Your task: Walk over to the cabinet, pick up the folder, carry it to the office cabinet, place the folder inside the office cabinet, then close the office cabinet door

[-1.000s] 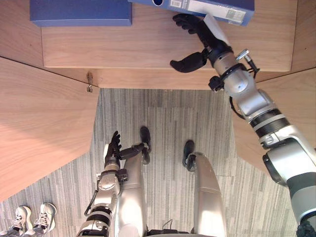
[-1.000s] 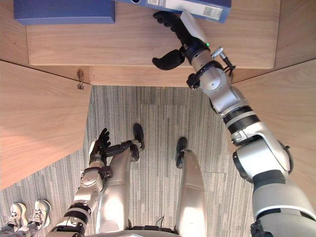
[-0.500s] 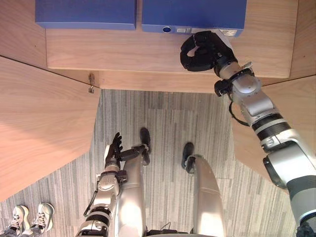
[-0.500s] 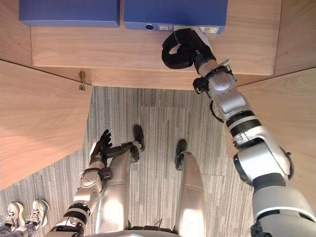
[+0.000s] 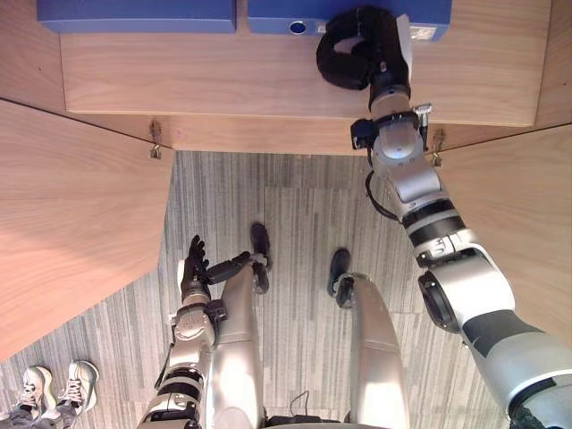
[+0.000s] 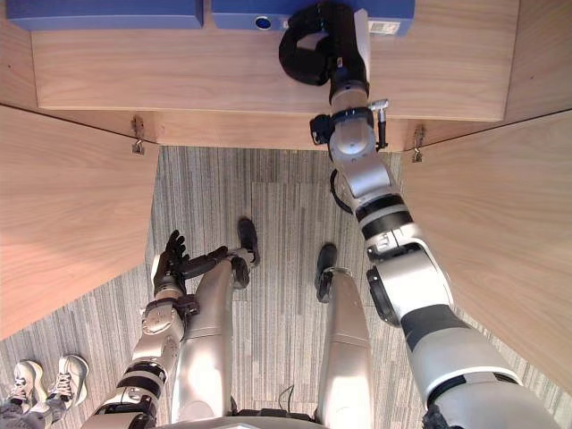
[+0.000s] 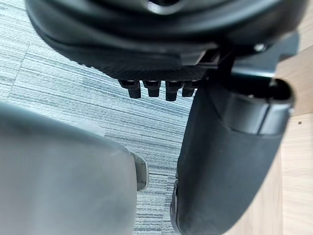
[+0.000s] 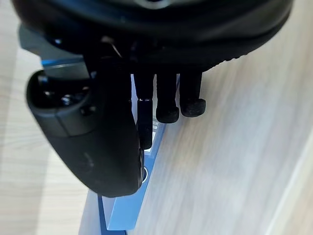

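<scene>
The dark right hand [image 5: 362,46], fingers curled on nothing, rests against the spine of the flat blue folder [image 5: 268,11]. Push it squarely along the wooden shelf [image 5: 223,80]

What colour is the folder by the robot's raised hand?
The folder is blue, with a white label; clearest in the left eye view.

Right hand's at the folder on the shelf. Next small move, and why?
Probably draw the right hand straight back out of the cabinet. The folder already lies on the shelf beside a second folder. The hand sits curled at its spine, and the door stands open. The left hand hangs open, low.
</scene>
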You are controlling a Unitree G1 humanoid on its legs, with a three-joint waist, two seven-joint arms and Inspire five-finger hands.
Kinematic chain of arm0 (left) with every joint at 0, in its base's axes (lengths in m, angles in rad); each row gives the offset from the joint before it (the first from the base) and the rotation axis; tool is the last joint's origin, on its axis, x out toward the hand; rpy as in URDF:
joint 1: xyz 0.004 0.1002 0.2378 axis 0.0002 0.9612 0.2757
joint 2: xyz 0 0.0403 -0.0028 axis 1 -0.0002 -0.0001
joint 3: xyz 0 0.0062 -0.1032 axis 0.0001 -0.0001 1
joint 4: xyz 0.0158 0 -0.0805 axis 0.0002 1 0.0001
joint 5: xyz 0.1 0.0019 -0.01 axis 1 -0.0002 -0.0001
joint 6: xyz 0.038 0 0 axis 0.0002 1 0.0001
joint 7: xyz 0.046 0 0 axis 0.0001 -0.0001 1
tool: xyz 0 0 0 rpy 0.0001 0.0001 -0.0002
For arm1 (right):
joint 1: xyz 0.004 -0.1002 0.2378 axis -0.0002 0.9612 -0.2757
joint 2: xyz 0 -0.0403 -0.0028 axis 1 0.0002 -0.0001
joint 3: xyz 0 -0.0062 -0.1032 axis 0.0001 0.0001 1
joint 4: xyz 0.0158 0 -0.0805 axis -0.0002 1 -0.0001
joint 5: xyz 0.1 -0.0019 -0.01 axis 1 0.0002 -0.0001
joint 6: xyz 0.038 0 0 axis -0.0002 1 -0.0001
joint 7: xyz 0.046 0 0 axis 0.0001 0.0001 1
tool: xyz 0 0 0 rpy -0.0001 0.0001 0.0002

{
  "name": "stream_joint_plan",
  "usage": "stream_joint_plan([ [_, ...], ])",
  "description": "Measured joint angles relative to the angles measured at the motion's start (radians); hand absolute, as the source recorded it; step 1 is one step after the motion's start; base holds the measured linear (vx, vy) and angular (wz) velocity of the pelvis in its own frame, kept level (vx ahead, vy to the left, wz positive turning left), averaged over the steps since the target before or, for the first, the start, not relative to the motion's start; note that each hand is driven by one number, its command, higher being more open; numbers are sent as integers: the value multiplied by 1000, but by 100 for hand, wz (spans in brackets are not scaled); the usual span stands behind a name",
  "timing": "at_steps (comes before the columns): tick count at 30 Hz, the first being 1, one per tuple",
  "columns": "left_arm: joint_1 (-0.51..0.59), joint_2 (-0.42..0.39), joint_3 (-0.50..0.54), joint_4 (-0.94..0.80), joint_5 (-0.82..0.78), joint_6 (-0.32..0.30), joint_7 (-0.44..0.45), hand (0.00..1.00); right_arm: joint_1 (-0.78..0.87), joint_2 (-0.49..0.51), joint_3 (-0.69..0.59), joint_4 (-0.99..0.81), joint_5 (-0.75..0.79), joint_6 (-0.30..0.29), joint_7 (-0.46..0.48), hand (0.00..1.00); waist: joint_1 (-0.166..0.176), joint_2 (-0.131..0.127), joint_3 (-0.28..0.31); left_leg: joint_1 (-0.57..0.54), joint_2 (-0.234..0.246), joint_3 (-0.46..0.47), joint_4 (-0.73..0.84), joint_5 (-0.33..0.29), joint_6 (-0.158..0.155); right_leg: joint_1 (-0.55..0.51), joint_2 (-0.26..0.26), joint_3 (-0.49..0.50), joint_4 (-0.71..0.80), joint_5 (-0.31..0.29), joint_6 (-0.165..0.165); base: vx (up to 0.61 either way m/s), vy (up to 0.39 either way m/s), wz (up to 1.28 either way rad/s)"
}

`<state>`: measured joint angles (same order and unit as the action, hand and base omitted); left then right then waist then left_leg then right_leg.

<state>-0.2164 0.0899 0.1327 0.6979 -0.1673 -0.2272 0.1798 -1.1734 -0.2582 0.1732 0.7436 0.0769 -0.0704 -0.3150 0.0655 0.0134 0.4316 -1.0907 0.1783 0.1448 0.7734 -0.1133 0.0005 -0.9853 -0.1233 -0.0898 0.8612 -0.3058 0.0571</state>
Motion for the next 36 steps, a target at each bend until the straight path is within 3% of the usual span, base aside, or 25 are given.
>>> stream_joint_plan([
  [7,0,-12,1,-37,-11,-1,17,100,-39,-18,-41,26,98,0,-35,0,5,0,0,-35,-18,-19,-4,28,4,-31,-20,-23,31,1,-6,-64,-26,13],
  [10,0,-13,0,-37,-11,4,17,100,24,-31,-52,-111,128,6,-42,0,4,0,0,-26,-19,-12,-8,34,13,-23,-22,-21,27,5,-5,-10,-7,1],
  [13,17,-29,-10,-24,-8,33,14,100,304,-41,-50,-433,128,-22,-25,0,-1,0,0,85,-19,7,-41,31,17,93,-24,-21,-26,8,-1,37,-20,1],
  [14,21,-32,-12,-24,-7,34,13,100,333,-38,-50,-453,128,-27,-21,0,-2,0,0,100,-19,9,-46,30,17,108,-23,-21,-32,8,0,84,-58,-2],
  [15,48,-46,-27,-23,0,38,8,100,500,-16,-45,-549,128,-58,14,0,-5,0,0,188,-18,15,-76,18,14,200,-19,-22,-77,10,3,71,-54,-6],
  [19,102,-55,-64,-15,41,46,-13,100,845,66,17,-653,125,-108,90,0,-39,-8,-5,384,-9,53,-165,7,6,392,-2,-10,-208,40,9,63,-24,-22],
  [24,152,-46,-101,137,81,70,-55,100,1175,158,18,-453,79,-106,199,0,-90,-44,-105,608,-23,112,-374,52,-8,609,25,24,-481,140,22,156,19,-31],
  [25,163,-42,-102,168,92,74,-68,100,1218,177,-18,-370,68,-104,211,0,-109,-48,-134,656,-34,120,-430,69,-9,662,26,26,-549,167,27,251,23,-13],
  [29,203,-17,-94,210,94,83,-76,100,1285,232,-187,-144,53,-90,217,0,-129,-55,-200,817,-61,188,-594,112,-15,786,28,71,-701,231,36,160,10,-36],
  [30,224,-5,-87,214,106,84,-75,100,1293,242,-237,-87,57,-88,212,100,-137,-55,-226,865,-68,215,-642,124,-19,812,29,94,-730,244,37,112,21,-68],
  [33,260,14,-68,249,120,88,-75,100,1330,250,-366,9,84,-86,189,100,-156,-46,-294,980,-83,274,-740,146,-34,869,36,156,-775,259,35,56,27,-58],
  [36,262,13,-52,286,132,90,-78,100,1357,248,-436,32,105,-84,176,100,-171,-38,-324,1041,-96,289,-810,169,-40,882,37,185,-782,261,35,0,19,-40],
])
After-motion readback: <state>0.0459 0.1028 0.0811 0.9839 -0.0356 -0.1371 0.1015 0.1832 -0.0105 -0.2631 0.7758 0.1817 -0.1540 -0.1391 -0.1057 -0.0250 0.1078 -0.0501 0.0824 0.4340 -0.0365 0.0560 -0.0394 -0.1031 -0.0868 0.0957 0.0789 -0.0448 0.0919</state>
